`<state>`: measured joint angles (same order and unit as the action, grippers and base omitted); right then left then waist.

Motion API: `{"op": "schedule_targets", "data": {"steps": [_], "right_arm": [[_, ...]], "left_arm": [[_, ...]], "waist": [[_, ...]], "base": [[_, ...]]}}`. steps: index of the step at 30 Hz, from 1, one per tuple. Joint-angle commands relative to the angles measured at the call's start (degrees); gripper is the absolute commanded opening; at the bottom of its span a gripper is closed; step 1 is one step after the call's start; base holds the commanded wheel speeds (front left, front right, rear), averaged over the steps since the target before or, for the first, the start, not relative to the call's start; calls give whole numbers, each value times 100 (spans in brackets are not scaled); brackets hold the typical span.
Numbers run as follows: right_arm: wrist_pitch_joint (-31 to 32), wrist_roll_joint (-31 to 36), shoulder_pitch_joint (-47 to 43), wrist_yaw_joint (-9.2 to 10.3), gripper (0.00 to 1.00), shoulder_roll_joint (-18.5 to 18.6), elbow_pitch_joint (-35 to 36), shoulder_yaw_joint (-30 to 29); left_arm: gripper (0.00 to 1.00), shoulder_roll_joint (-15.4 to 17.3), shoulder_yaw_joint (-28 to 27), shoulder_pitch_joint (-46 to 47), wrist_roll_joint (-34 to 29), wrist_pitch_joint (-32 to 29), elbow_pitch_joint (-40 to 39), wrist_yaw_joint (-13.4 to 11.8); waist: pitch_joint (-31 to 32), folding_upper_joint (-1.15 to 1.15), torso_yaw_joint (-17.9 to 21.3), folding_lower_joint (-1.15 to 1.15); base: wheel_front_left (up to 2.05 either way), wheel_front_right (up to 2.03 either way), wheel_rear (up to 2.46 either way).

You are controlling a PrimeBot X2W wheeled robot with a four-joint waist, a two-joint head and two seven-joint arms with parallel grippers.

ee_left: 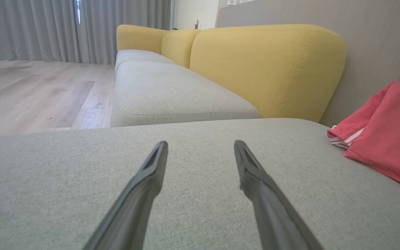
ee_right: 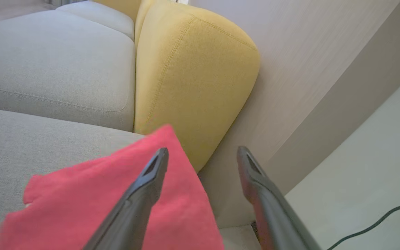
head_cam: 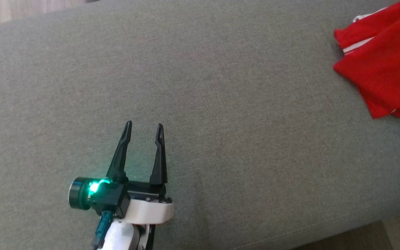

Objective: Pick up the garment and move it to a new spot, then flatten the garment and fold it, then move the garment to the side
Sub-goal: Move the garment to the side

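Garment [head_cam: 387, 69] just beside yellow cushion [ee_right: 193, 80]

In the head view the red garment [head_cam: 384, 59], well right of the left gripper's [head_cam: 144, 124] fingers, runs off the top and right edges, and the pale arm [head_cam: 123, 236] behind those fingers is cut by the bottom edge. In the right wrist view the right gripper's [ee_right: 202, 150] left finger hides part of the garment, which leaves by the bottom edge, while a dark cable [ee_right: 377, 223] right of the fingers is cropped at both ends.
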<state>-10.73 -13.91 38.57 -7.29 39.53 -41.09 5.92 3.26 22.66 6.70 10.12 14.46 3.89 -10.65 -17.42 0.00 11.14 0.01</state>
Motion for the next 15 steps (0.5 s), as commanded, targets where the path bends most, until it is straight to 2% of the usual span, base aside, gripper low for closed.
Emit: {"op": "schedule_targets", "data": {"steps": [1, 7, 15], "right_arm": [[-89, 101, -290, -20, 100, -51, 215, -37], [-1, 206, -1341, -20, 100, -951, 737, -109], [-91, 83, -2675, -20, 100, -1961, 1320, -127]], "left_arm": [[100, -38, -164, 86, 33, 54, -146, -47], [100, -38, -126, -63, 169, 54, -58, -82], [100, -38, -64, -461, 289, 54, 46, -88]], "waist": [[74, 0, -50, -1], [467, 0, -406, -1], [1156, 0, -1204, -1]], "base": [[0, 0, 0], [0, 0, 0], [0, 0, 0]]}}
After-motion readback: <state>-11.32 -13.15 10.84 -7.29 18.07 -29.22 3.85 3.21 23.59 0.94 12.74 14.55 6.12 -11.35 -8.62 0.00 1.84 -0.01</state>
